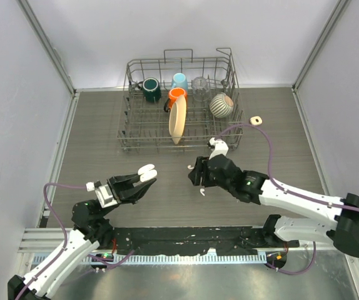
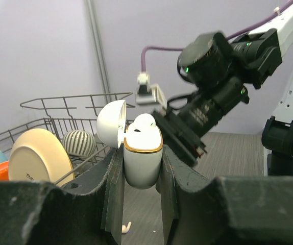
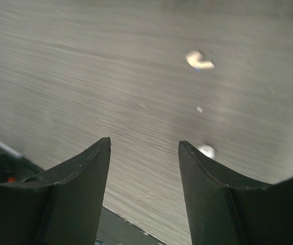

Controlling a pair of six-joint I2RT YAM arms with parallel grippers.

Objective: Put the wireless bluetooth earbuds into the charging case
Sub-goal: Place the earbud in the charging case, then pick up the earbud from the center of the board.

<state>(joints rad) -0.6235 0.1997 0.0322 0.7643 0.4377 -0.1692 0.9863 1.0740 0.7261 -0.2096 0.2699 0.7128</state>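
Left gripper [image 2: 141, 190] clamps open charging case [image 2: 142, 163], no earbud seated. Right gripper [image 3: 144, 145] fingers apart, empty; loose earbud [image 3: 199, 60] at one o'clock.

Charging case [image 2: 142, 168] smooth glossy white plastic with 1 shiny gold-toned rim band, left hand [image 2: 141, 153] fingers [image 2: 115, 196] matt black with rough grainy faces, counter [image 1: 92, 144] matt grey wood-grain, dish rack [image 1: 142, 128] thin metal wire, plate [image 2: 34, 158] smooth cream

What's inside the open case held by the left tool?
No earbud sits in the case, its own white inside showing above the gold rim; the lid is swung open. The sockets below the rim are hidden, but both earbuds lie loose on the counter.
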